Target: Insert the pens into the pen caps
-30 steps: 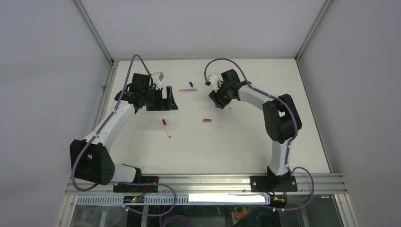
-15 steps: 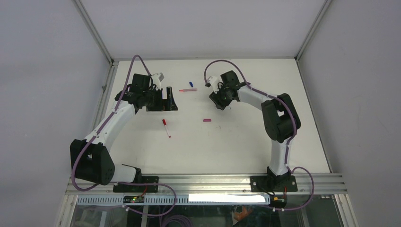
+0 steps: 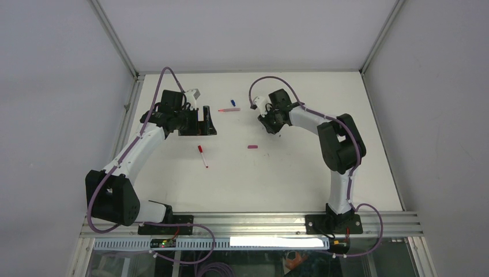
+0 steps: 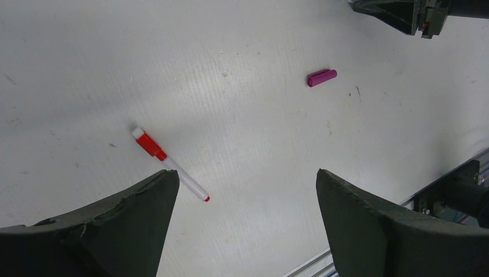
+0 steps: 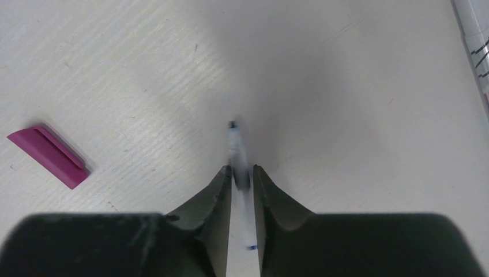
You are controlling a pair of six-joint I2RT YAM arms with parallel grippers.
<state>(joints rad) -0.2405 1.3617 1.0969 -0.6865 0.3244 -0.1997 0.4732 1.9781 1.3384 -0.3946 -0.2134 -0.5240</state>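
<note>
My right gripper [image 5: 242,168] is closing on a thin white pen with a blue tip [image 5: 236,147], low at the table; in the top view this gripper [image 3: 271,125] is right of centre at the back. A magenta cap [image 5: 49,156] lies to its left, also seen in the top view [image 3: 252,146] and the left wrist view [image 4: 322,77]. A red-capped pen [image 4: 167,164] lies by my open, empty left gripper [image 4: 245,176], which sits at back left [image 3: 206,122]. A pink pen [image 3: 229,109] and a blue cap [image 3: 233,103] lie at the back.
The barrel of another whitish pen [image 5: 476,34] shows at the right wrist view's top right edge. The metal frame rail [image 3: 248,222] runs along the table's near edge. Grey enclosure walls stand on the left, the back and the right.
My right gripper has come down slightly, closing on the pen. The left arm and the loose pens and caps have not moved.
</note>
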